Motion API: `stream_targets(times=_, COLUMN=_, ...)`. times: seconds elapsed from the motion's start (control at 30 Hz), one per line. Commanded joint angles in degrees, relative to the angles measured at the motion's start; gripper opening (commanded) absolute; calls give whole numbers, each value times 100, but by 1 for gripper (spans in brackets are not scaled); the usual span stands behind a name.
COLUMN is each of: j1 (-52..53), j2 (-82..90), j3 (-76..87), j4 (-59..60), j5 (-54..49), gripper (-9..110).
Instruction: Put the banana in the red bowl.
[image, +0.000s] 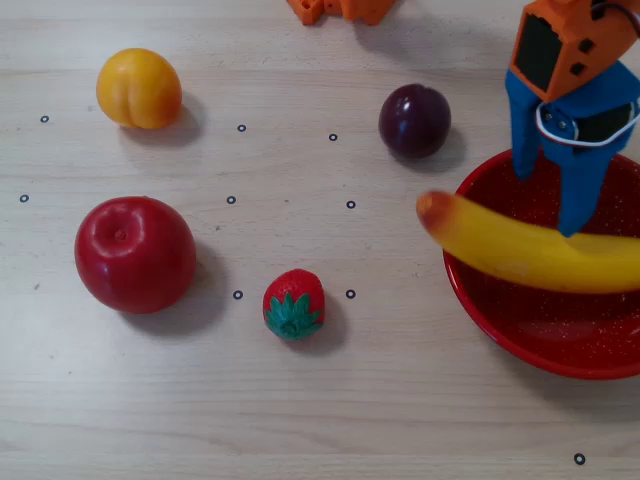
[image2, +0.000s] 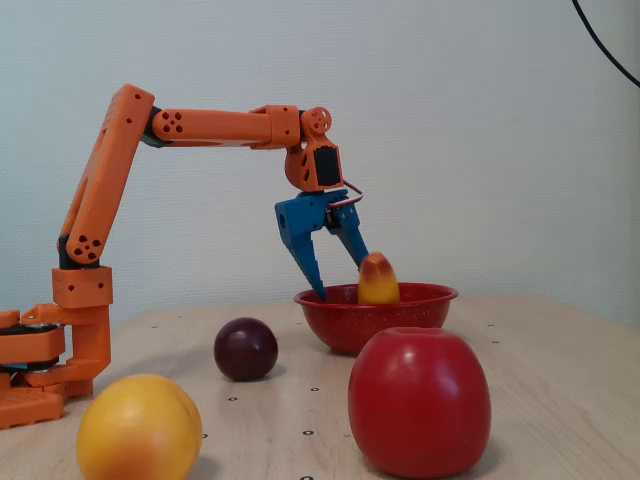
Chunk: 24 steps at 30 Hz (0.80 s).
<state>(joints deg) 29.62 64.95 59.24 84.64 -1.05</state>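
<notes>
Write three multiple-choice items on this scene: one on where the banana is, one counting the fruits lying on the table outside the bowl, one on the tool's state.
1. Where is the long glossy yellow plastic banana?
A. Lying across the speckled red bowl, tip over the rim
B. On the table beside the strawberry
C. Clamped high above the table

2. How many fruits lie on the table outside the bowl?
A. Two
B. Four
C. Six

3. What is the blue two-finger tool doing?
A. Shut on the banana
B. Open, fingers apart
C. Out of view

Answers: 1 A, banana rests on the bowl; 2 B, peach, apple, strawberry, plum; 3 B, fingers spread, nothing gripped.
</notes>
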Motion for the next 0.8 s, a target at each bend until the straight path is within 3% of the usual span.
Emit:
stream_targets(times=0.0, j1=-70, j2=1055, j3=-668, j4=141, j5=-167, gripper=15)
stream_targets(times=0.17, j1=-308, j2=1705, j3=-659, j4=176, j5=-220, gripper=0)
stream_targets(times=0.43, j1=-914, j2=3006, j3=360, j4=62, j5=-176, gripper=0)
stream_targets(times=0.77, j1=-2162, j2=5317, j3=3735, j4=-1767, j5=0, gripper=0)
